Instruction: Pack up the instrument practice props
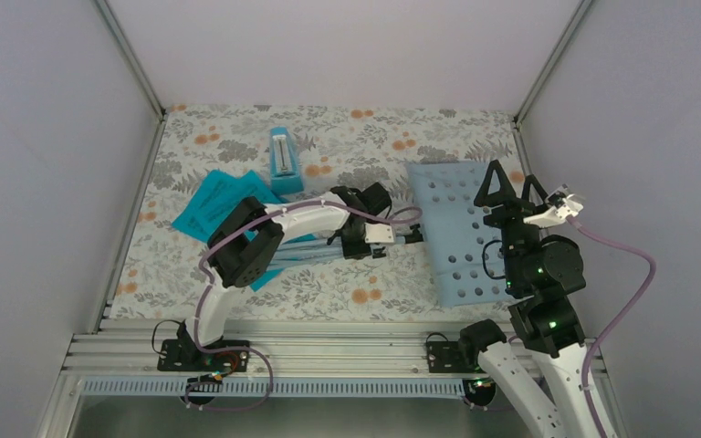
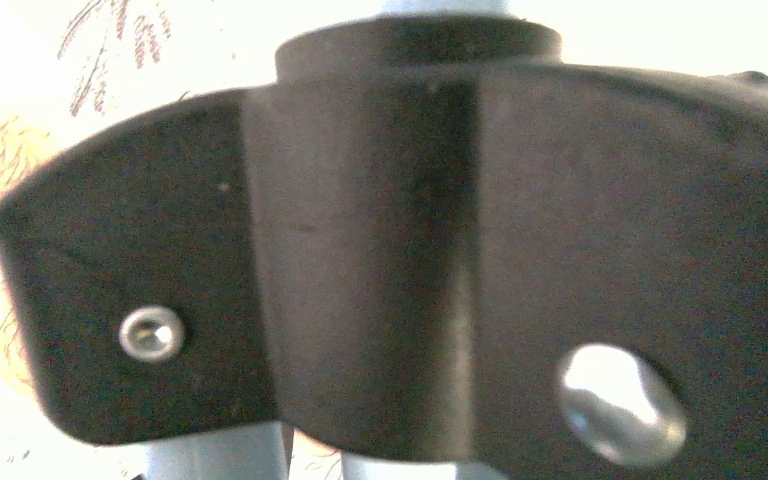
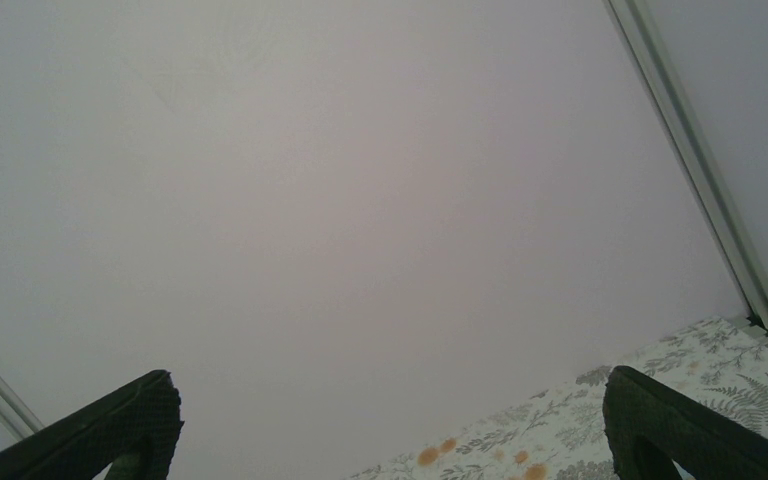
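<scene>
The light blue music stand lies flat on the table, its perforated desk (image 1: 456,228) at the right and its folded legs (image 1: 303,250) running left under my left arm. My left gripper (image 1: 391,230) sits over the stand's pole by the desk. The left wrist view is filled by the stand's black hub (image 2: 390,250), which hides my fingers. Teal sheet-music pages (image 1: 222,204) lie at the left. The light blue metronome (image 1: 283,162) stands behind them. My right gripper (image 1: 514,187) is raised above the desk's right edge, open and empty (image 3: 390,400), facing the back wall.
The floral tablecloth (image 1: 356,137) covers the table. Grey enclosure walls stand at the back (image 3: 360,200) and at both sides. A metal rail (image 1: 329,351) with the arm bases runs along the near edge.
</scene>
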You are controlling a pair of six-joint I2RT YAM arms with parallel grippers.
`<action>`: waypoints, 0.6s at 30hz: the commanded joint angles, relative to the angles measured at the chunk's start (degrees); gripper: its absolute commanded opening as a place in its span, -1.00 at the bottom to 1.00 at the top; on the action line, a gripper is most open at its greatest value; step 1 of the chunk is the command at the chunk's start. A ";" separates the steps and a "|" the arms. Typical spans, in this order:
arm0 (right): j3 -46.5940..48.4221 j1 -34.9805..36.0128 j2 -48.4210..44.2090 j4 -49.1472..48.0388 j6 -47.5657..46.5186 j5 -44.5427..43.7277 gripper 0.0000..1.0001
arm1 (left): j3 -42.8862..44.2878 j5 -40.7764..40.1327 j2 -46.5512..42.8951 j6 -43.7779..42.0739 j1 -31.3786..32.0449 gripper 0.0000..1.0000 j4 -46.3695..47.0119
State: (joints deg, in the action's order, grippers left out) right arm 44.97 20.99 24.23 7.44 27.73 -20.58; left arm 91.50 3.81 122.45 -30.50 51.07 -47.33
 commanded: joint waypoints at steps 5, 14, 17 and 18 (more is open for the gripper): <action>-0.95 0.28 -0.19 0.12 0.53 -0.39 0.99 | 5.70 -0.33 -0.47 0.37 2.64 -0.40 8.19; -1.62 0.28 1.46 -2.32 -5.44 7.68 0.99 | 2.37 -1.36 -4.48 3.40 2.89 0.54 13.90; -0.64 0.28 3.33 -2.06 -7.16 10.84 0.99 | 0.24 -0.84 -7.41 3.95 2.83 0.75 16.94; -0.33 0.28 3.89 -2.12 -7.57 11.62 0.99 | -0.73 -0.56 -9.21 4.34 2.81 0.79 18.01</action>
State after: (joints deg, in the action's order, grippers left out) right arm 43.72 20.99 25.71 6.44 24.05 -14.72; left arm 92.40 1.80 119.68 -27.88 53.74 -37.56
